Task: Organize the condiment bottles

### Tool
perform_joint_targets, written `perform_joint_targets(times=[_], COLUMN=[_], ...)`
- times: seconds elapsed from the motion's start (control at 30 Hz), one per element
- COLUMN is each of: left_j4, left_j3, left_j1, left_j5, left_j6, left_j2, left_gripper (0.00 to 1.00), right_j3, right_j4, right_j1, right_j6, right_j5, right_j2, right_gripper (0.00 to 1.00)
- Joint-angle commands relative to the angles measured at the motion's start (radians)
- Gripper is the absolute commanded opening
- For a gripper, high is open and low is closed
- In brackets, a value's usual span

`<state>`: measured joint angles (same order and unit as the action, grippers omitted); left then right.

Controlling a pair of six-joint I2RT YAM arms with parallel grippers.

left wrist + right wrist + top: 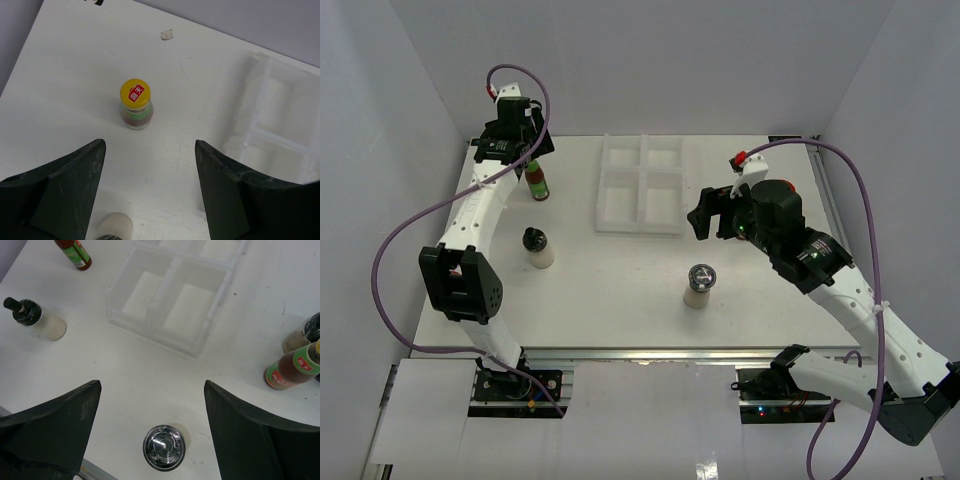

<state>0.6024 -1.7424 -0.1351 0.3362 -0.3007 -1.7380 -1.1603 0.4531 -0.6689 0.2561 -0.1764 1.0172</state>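
Jaws on both sides are spread and empty. The left jaws aim at the red bottle [135, 107], maybe to grab it.

Bright, even overhead light, soft short shadows, glare on the grey-lidded shaker [164, 447], mild wrist-view edge blur.

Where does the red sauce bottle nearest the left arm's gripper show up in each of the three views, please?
Top external: red sauce bottle at upper left.
Left wrist: left of centre, yellow cap toward the camera.
Right wrist: top-left corner, cut by the edge.
Shared landmark: the white tray, to the bottle's right in every view.
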Motion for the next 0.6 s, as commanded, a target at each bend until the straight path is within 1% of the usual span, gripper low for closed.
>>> perform_joint_targets(times=[0.0, 0.07, 0.23, 0.47, 0.57], left_j4=[-0.026, -0.062, -0.063, -0.126, -0.157], left_j3=[-0.029, -0.002, -0.009, 0.034, 0.043], left_j1=[0.025, 0.030, 0.042, 0.055, 0.062], left_j5=[-0.027, -0.023, -0.020, -0.022, -0.048], left_j6=[0.018, 0.017, 0.027, 0.040, 0.063], left_j2=[-0.019, -0.026, -0.074, -0.109, -0.128], left_gripper=[0.82, 0.82, 0.80, 0.77, 0.77], right_j3=[0.017, 0.022, -0.002, -0.012, -0.013], right_j4=[-0.057, -0.062, -0.050, -0.045, -0.044], right_j1=[-0.001, 0.000, 0.000, 0.000, 0.000], right_j6=[-0.036, -0.040, -0.040, -0.044, -0.045], right_j5=[-0.009, -0.011, 0.004, 0.000, -0.001], right_j2=[-0.010, -0.005, 0.021, 0.032, 0.037], right_gripper=[0.90, 0.90, 0.90, 0.90, 0.90])
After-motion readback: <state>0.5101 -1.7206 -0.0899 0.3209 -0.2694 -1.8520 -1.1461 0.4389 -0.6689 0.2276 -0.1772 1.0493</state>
